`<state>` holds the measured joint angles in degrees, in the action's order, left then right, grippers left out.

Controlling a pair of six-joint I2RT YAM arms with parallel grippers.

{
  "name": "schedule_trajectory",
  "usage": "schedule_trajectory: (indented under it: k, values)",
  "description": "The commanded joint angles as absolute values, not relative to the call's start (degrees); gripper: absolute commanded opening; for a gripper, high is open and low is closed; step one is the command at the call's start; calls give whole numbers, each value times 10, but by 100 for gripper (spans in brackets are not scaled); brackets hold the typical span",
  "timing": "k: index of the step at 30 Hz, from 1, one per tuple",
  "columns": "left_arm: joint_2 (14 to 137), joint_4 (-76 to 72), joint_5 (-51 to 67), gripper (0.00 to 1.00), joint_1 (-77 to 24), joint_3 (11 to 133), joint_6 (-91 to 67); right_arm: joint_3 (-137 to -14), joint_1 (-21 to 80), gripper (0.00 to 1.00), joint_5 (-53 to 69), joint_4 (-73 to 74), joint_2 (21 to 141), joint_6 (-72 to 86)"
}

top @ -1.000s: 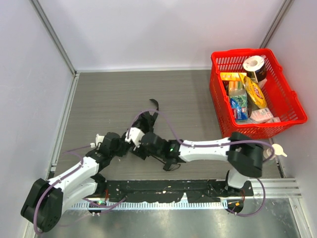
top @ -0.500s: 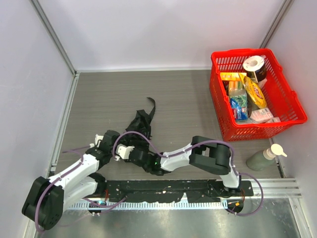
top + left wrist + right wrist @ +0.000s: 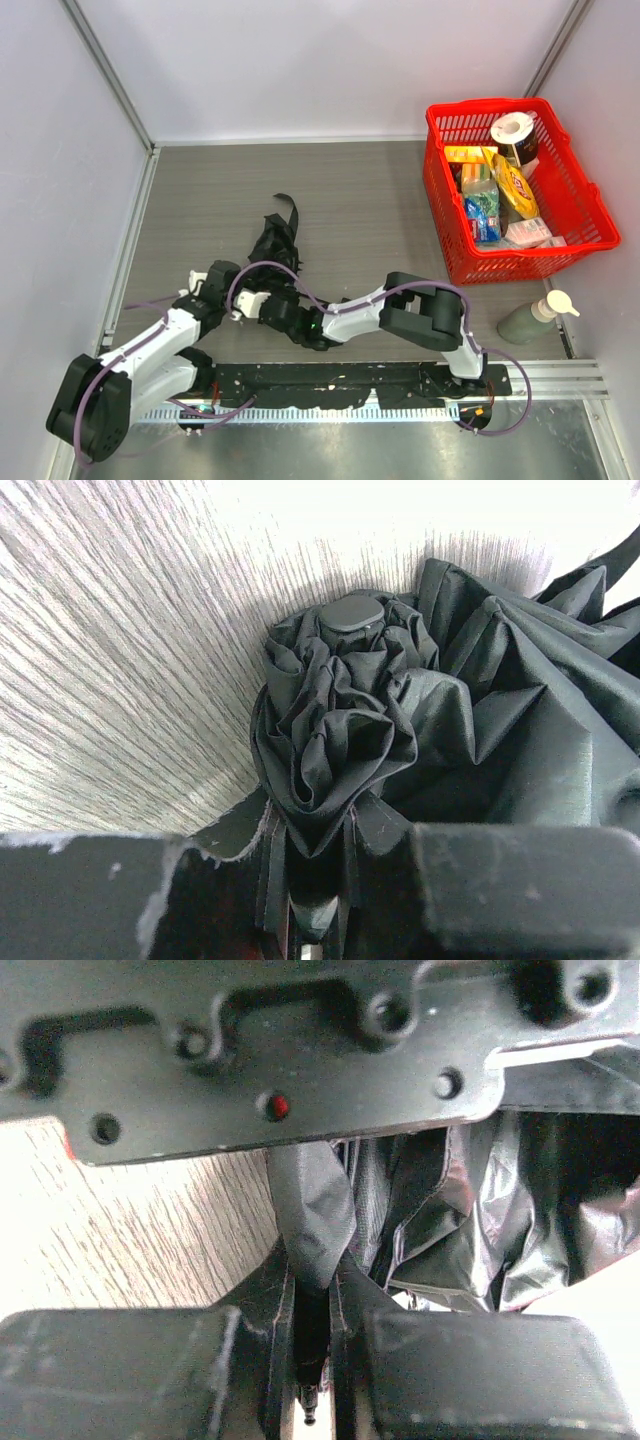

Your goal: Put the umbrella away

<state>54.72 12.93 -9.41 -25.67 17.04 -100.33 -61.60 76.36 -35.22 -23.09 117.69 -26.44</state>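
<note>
Umbrella (image 3: 275, 245) is lying collapsed and crumpled on the table (image 3: 390, 215), left of centre, with its strap (image 3: 288, 205) curling up at the far end. From above, the left claw (image 3: 232, 290) and right claw (image 3: 268, 302) are crowding together at the near end of the black bundle, and their jaws are blending into it.

The wrist cameras are showing what the overhead one is not. The left claw (image 3: 310, 885) is pinching a gathered tuft of fabric below the round cap (image 3: 352, 612), jaws nearly together. The right claw (image 3: 312, 1310) is squeezing a narrow fold of the same cloth, jaws almost closed.

A black plate (image 3: 260, 1060) with screw holes is filling the top of the right wrist view and hiding much of the bundle. I cannot tell where the handle is lying.

Grey wood grain is running across the tabletop, and pale walls (image 3: 300, 60) are closing in three sides. A red basket (image 3: 480, 105) of groceries is sitting at the far right, well apart from the bundle, with a green pump bottle (image 3: 528, 322) standing just beside it.
</note>
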Motion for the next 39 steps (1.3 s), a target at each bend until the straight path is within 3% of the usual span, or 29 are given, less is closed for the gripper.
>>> schedule_trajectory:
  k: [1,6,10,13,14,15,29,34,39]
  values:
    - [566,177,-66,0,-282,168,-989,-628,703,1,-223,-76,1207,-205]
    - [558,150,-88,4,-281,173,-956,-660,672,1,-109,-24,1224,-161]
    - [509,126,-119,56,-279,161,-916,-679,657,1,-67,-4,1231,-135]
    - [458,125,-133,71,-265,145,-895,-694,640,1,-23,29,1232,-112]
    - [443,131,-133,92,-257,142,-883,-695,635,1,-9,29,1234,-99]
    - [426,141,-134,99,-251,141,-875,-700,627,1,18,34,1237,-93]
    - [272,299,-207,100,-220,165,-781,-745,559,1,258,42,1287,90]
    - [316,271,-220,100,-220,186,-764,-770,546,1,297,49,1303,128]
    - [381,185,-183,93,-219,181,-722,-804,526,1,349,62,1345,194]
